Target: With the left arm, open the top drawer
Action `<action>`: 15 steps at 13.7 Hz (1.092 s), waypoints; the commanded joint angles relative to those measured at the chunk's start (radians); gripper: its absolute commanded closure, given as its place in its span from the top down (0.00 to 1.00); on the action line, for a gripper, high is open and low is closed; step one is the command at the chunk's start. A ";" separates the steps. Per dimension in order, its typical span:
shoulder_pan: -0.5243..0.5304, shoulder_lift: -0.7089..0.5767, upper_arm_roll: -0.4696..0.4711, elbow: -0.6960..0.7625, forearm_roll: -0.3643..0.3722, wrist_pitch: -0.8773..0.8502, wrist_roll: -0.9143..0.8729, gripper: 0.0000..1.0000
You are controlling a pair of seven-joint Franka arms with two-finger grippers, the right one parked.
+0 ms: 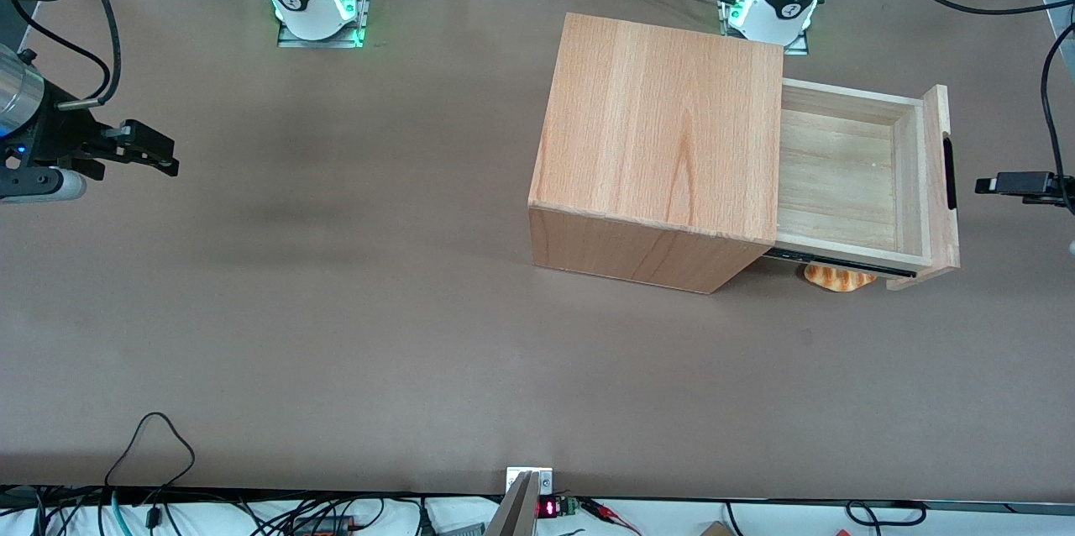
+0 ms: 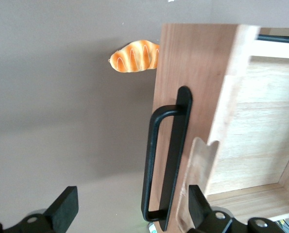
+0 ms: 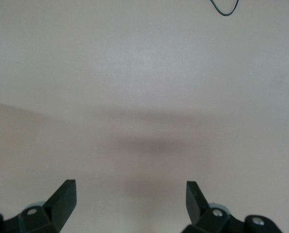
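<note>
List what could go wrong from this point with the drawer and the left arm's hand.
1. The top drawer is already pulled far out of the cabinet; more pull might derail it or drag the cabinet.
2. The open hand sits just off the black handle; a careless retreat could clip the front panel.
3. A bread-like toy lies on the table under the drawer and might get knocked.

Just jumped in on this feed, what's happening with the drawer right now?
The top drawer is already pulled well out of the wooden cabinet and looks empty. The left arm's end effector is open and sits just in front of the drawer's black handle, not gripping it. A bread-shaped toy lies on the table under the open drawer.
</note>
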 commanded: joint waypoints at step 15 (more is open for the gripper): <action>-0.276 -0.101 -0.007 0.170 0.036 -0.221 -0.375 1.00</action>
